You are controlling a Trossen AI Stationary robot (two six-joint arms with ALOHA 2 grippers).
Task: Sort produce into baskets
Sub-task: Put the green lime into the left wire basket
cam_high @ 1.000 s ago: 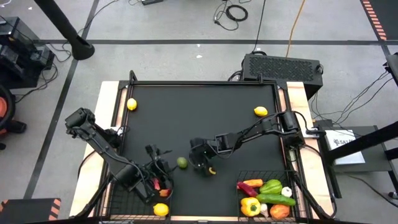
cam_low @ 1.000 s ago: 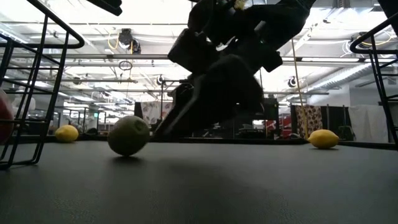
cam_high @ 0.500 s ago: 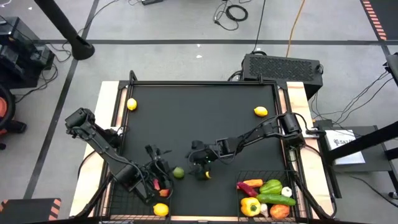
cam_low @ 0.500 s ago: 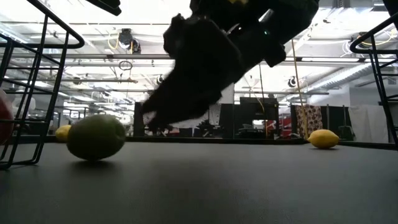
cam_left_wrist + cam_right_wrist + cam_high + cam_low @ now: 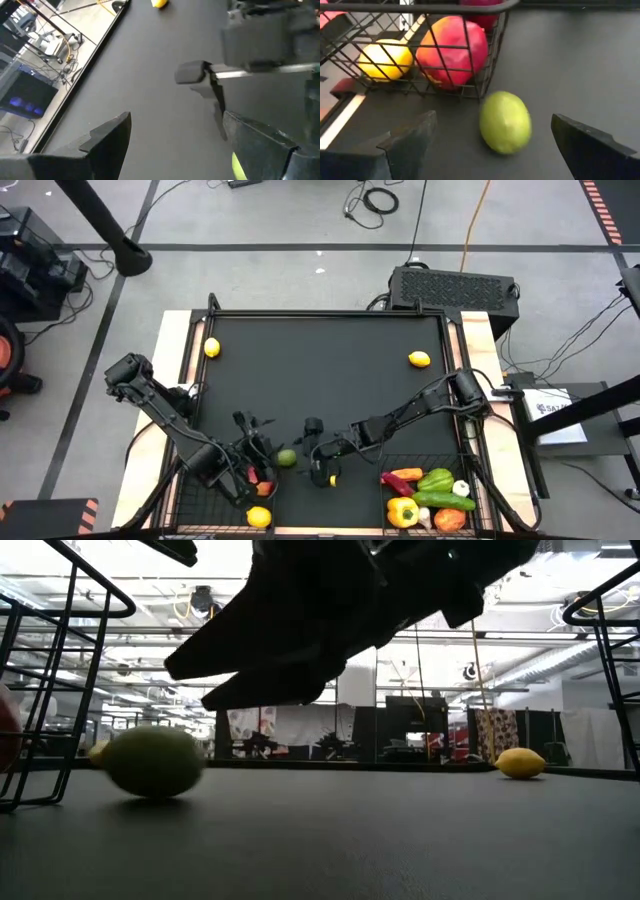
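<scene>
Right claw (image 5: 490, 150) gapes open facing the lime (image 5: 505, 121) beside the left basket (image 5: 492, 60), probably untouched.

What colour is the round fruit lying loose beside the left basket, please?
Green; the lime shows best in the right wrist view.

The green lime (image 5: 287, 457) rolled across the black mat (image 5: 330, 380) toward the left basket (image 5: 210, 492) and ended just outside its corner — a second before it had lain farther out. The right gripper (image 5: 316, 452) followed it, sliding from mid-table toward the near edge — its fingers (image 5: 407, 137) spread wider and stood open behind the lime.
</scene>
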